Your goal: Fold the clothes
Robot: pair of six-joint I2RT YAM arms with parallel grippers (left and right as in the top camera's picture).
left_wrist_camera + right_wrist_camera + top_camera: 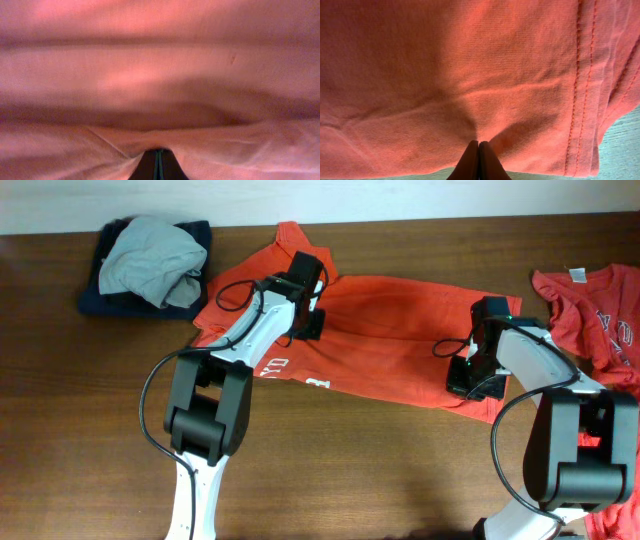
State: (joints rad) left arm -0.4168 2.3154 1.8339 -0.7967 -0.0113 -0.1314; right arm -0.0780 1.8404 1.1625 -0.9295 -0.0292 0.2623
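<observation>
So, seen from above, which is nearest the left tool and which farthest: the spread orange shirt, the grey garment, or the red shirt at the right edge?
1. Spread orange shirt, centre: the left tool is shut on it.
2. Grey garment, upper left, lying on a navy garment.
3. Red shirt, far right edge of the view.

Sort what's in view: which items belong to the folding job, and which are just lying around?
Job:
- spread T-shirt, orange-red, in the middle, pinched by the left gripper and the right gripper
- second T-shirt, same colour, at the right edge

Lying about:
- grey garment, crumpled, far left
- navy garment beneath it; both untouched
</observation>
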